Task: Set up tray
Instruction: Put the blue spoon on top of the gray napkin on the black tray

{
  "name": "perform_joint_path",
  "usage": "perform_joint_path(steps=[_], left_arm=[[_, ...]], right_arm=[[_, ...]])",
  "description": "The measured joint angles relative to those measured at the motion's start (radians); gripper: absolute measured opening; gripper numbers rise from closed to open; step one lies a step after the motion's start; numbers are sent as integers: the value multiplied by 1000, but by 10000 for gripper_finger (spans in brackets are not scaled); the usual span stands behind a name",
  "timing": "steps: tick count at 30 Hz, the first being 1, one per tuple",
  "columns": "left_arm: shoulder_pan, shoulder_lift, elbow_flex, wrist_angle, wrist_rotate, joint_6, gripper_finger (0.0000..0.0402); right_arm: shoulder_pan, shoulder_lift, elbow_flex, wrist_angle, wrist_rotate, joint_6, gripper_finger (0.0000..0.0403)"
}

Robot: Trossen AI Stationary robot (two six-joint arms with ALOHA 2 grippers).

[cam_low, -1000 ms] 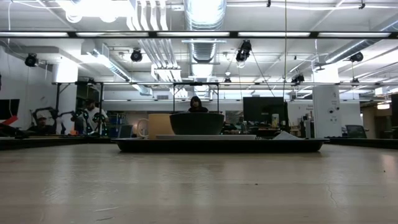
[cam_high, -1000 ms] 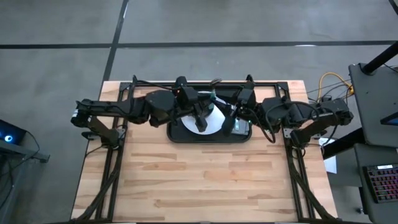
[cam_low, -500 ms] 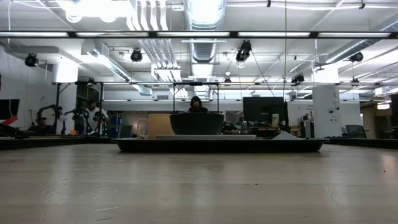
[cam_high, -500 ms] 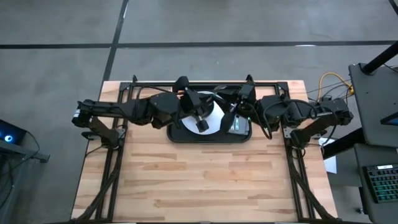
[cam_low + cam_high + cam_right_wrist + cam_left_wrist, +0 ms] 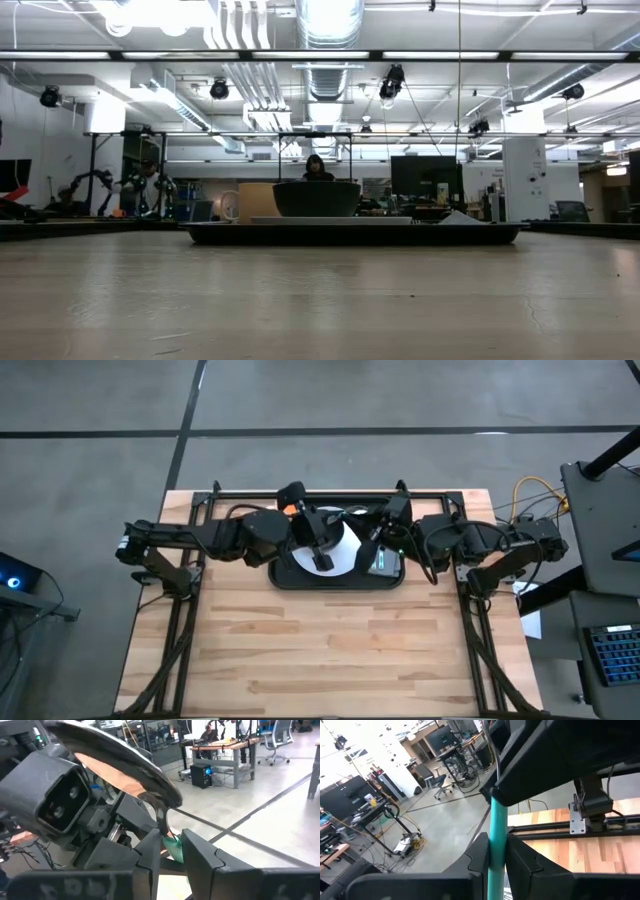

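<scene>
From the overhead camera I see my left arm reaching in from the left of the frame, its left gripper [image 5: 322, 560] poised over the white plate [image 5: 345, 545] just above frame centre. On the left wrist camera those fingers [image 5: 480, 852] are clamped on a thin teal handle [image 5: 496, 845] that runs up between them. The plate sits in the tray [image 5: 285, 578], the black rectangle lying at the far middle of the wooden table [image 5: 330, 650], upper centre of the overhead frame. On the low camera the tray [image 5: 350, 234] shows as a dark flat slab across the middle of the frame, with a dark bowl shape [image 5: 317, 198] rising above it. To the right of the plate, a grey napkin [image 5: 388, 563] lies on the tray's right end. My right arm comes in from the right, with the right gripper [image 5: 368, 550] over the plate's right edge. On the right wrist camera its fingers [image 5: 197, 855] are still part open around the green handle [image 5: 175, 846] of a spoon, whose shiny bowl [image 5: 120, 767] curves up to the upper left.
</scene>
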Motion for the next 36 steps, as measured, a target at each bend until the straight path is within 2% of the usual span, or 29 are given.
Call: perform_joint_path(steps=[10, 13, 19, 29, 36], left_arm=[[0, 0, -2, 33, 17, -8, 24], [0, 0, -2, 41, 0, -31, 24], [0, 20, -3, 80, -39, -54, 24], [1, 39, -3, 104, -32, -69, 24], [0, 44, -3, 101, -32, -72, 24]], right_arm=[[-5, -2, 0, -16, -32, 22, 65], [-6, -2, 0, -15, -43, -28, 66], [-11, 4, 0, -52, -44, -239, 66], [-10, -5, -1, -59, -58, -253, 65], [-10, -5, -1, -69, -64, -254, 30]])
